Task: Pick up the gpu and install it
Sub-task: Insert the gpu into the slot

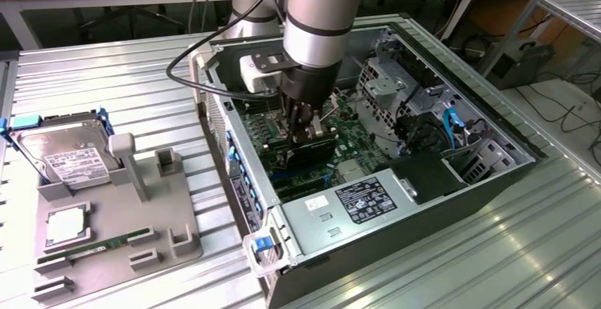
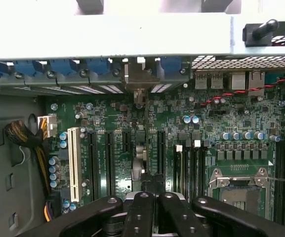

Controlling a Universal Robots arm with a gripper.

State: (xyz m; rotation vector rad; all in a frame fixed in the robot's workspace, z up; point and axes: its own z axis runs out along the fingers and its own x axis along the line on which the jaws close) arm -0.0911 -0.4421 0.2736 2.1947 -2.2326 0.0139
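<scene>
End effector (image 1: 308, 134) clamps gpu (image 1: 305, 155) edge-on above motherboard (image 2: 231, 118).

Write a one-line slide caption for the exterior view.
Robot gripper, shut on the gpu, lowered inside the open computer case.

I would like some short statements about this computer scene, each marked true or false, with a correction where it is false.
1. The claw is inside the open computer case, over the motherboard. True.
2. The claw is wide open. False: it is shut on the gpu, a dark card standing edge-on over the slots.
3. The hard drive lies inside the case. False: it stands in the grey holder outside the case, at the exterior view's left.
4. A green RAM stick lies on the grey holder. True.
5. The processor socket holds a cooling fan. False: it is uncovered.
</scene>
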